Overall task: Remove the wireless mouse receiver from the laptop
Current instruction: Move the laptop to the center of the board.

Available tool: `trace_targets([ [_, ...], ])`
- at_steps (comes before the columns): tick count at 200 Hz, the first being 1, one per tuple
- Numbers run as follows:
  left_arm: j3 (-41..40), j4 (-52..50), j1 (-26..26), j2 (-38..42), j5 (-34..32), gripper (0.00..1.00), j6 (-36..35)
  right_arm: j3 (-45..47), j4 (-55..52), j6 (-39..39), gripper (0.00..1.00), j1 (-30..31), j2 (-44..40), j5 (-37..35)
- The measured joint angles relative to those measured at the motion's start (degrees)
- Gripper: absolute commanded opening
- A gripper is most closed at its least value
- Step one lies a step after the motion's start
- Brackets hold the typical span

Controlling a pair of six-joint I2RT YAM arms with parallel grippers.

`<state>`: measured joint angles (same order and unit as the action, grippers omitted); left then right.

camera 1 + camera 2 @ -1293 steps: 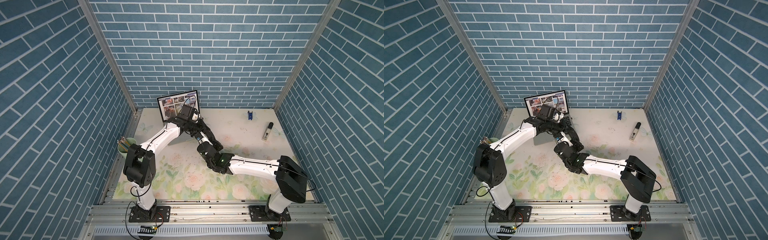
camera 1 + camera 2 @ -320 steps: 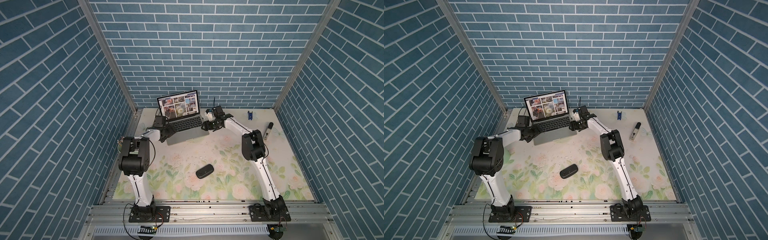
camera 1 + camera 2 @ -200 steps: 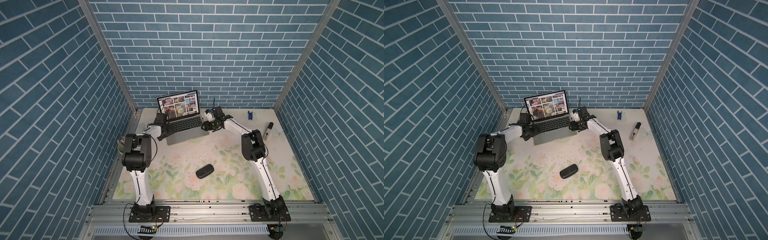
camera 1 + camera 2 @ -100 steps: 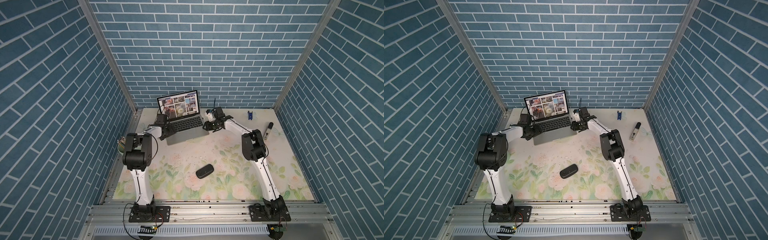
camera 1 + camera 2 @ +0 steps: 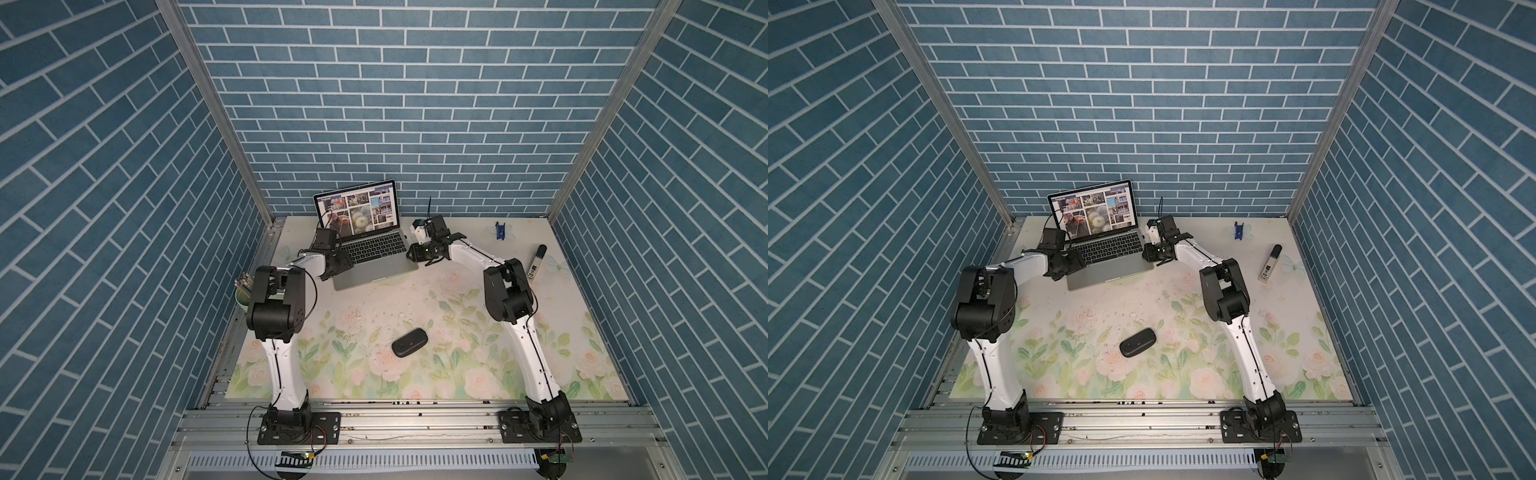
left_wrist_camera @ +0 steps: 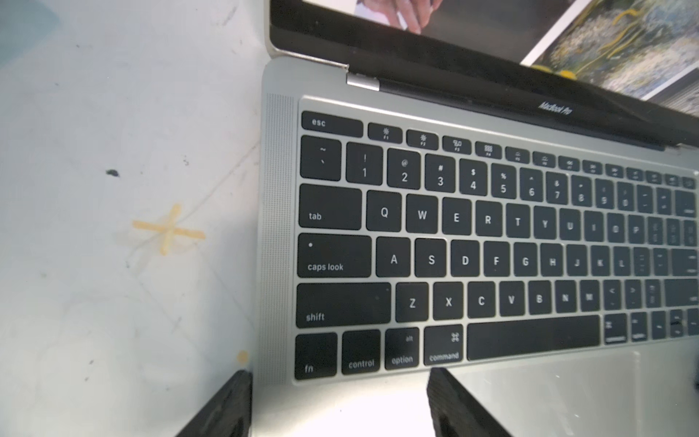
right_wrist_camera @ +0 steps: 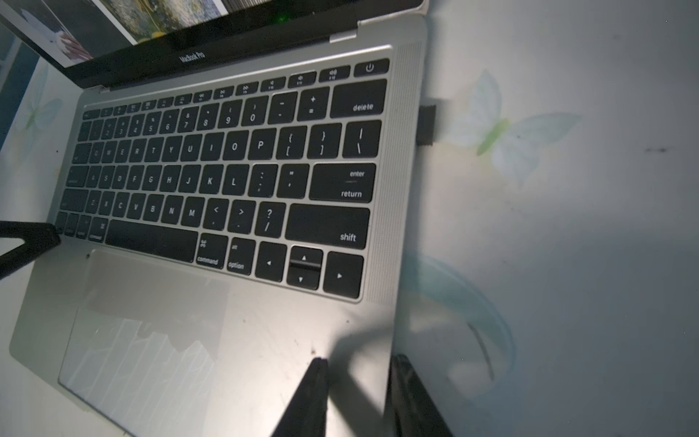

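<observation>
The wireless mouse receiver (image 7: 426,125) sits plugged into the right-hand edge of the laptop (image 7: 264,321), a small dark stub sticking out level with the delete and backslash keys. No finger touches it. The right pincer (image 7: 359,397) hangs lower along that same edge, near the front corner. Its jaws stand a little apart, one over the palm rest and one out over the surface (image 7: 567,265), pinching nothing that can be seen.

On the opposite side, the left pincer (image 6: 340,412) is spread wide across the laptop's left front edge: one finger lies outside it, the other over the palm rest below the command key.

In both top views the laptop stands open at the back of the floral surface, its screen showing a grid of photos. A black mouse (image 5: 409,348) lies well apart, nearer the front, and a black-capped white stick (image 5: 536,266) lies off to the right.
</observation>
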<state>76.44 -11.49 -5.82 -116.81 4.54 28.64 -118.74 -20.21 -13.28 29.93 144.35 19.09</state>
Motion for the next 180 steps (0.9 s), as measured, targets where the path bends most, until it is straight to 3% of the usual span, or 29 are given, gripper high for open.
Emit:
trace_targets([
  [61, -2.73, 2.36, -3.34, 0.87, -6.29, 0.77, -0.11, 9.31, 3.87, -0.46, 0.29, 0.35, -5.27, -2.08],
  [180, -2.80, 0.55, -7.39, 1.11, -9.84, 0.78, 0.85, 20.09, 6.60, -0.46, 0.28, 0.76, -12.37, -6.69],
])
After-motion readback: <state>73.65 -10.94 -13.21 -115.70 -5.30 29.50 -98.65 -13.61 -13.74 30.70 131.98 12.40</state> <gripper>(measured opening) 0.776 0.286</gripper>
